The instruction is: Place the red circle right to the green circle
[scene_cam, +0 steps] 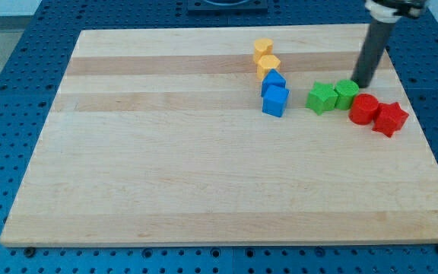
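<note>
The red circle lies at the view's right, just right of and slightly below the green circle, touching or nearly touching it. My tip stands just above and right of the green circle, and just above the red circle. A green star-like block sits touching the green circle's left side. A red star sits against the red circle's right side.
Two yellow blocks and two blue blocks form a column left of the green blocks. The wooden board rests on a blue perforated table.
</note>
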You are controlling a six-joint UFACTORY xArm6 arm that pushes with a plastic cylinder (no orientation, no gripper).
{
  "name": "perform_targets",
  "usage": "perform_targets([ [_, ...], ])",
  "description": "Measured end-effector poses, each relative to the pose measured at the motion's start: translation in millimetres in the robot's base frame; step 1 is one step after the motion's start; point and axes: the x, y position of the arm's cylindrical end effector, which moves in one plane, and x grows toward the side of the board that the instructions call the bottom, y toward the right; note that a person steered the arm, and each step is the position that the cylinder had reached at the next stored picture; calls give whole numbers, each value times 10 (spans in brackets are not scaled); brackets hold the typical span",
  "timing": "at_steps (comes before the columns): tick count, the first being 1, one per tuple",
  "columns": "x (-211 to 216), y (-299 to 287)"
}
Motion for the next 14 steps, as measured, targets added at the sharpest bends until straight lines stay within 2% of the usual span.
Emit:
perform_targets([
  [1, 203, 398],
  [2, 335, 468],
  [4, 1469, 479],
  [5, 1739, 458],
  [6, 1719, 230],
  [8, 1326, -405],
  [9, 1001, -246],
  [10, 851, -213],
  [14, 694, -207],
])
